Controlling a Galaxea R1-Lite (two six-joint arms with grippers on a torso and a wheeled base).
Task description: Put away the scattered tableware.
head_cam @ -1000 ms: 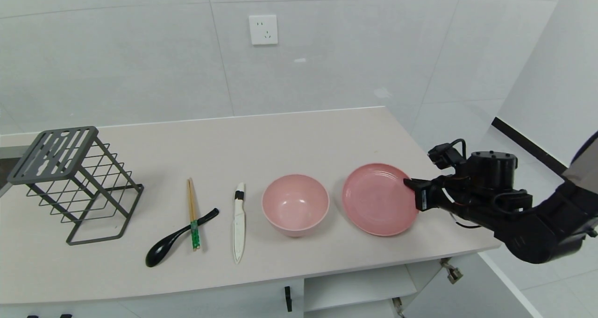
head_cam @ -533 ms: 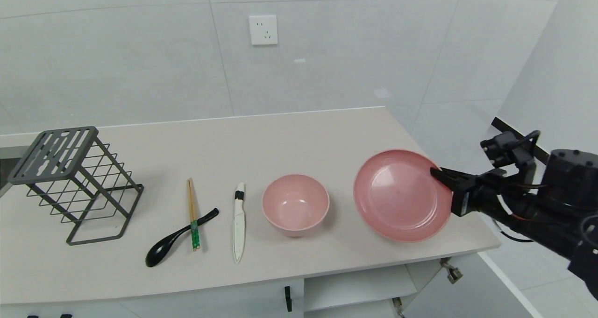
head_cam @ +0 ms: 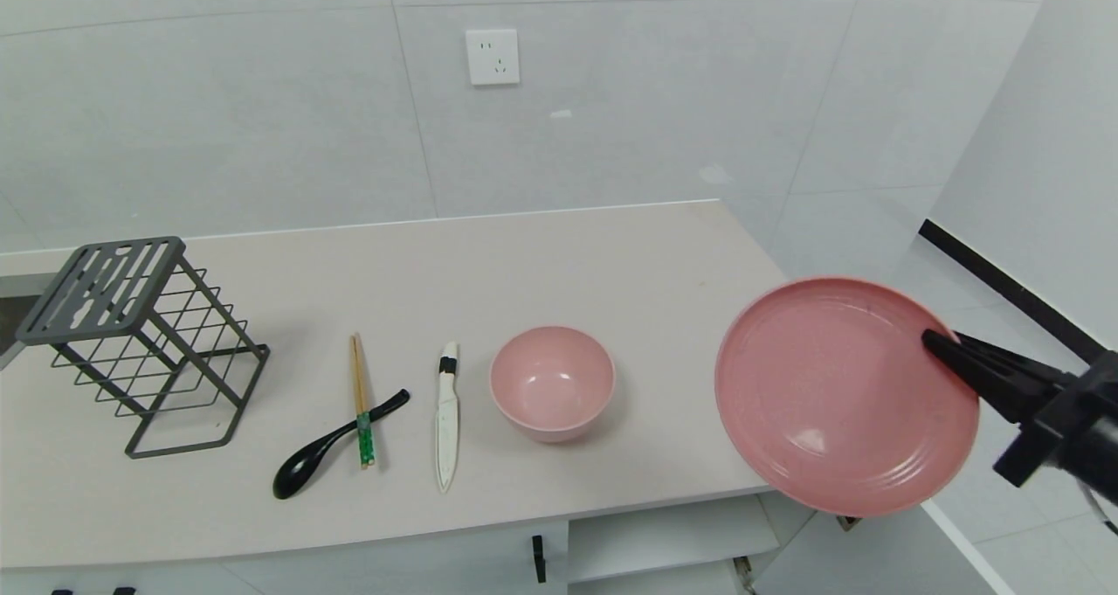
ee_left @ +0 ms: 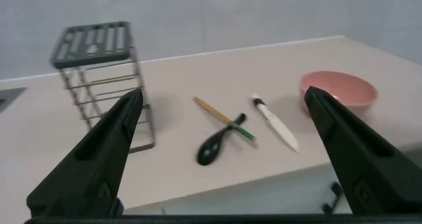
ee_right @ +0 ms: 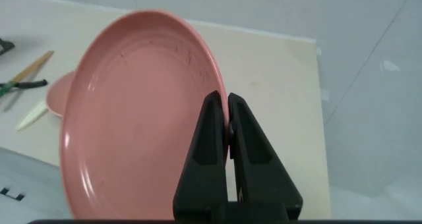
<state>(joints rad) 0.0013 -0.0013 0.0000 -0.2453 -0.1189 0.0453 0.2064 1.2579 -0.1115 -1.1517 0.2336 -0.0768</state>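
The right hand (head_cam: 936, 343) is clamped shut on the rim of the pink plate (head_cam: 830, 394), pinching it at the plate's own 2 o'clock edge, probably because that thin lip is the only part narrow fingers can close over. The plate hangs tilted, its face turned up and toward the room, lifted off the tabletop (head_cam: 541, 263) and out past its corner at 4 o'clock. A one-sided hold like this looks liable to swing. The pink bowl (head_cam: 552, 381) stands nearest at 9 o'clock from it, then the white knife (head_cam: 447, 416), the chopsticks (head_cam: 359, 394) crossing the black spoon (head_cam: 327, 446), and the wire rack (head_cam: 131, 333) farthest off. The knife, chopsticks and spoon lie toward the front edge, so I judge the strip toward 12 o'clock the safer path. The left hand (ee_left: 223, 95) hangs spread wide, gripping nothing.
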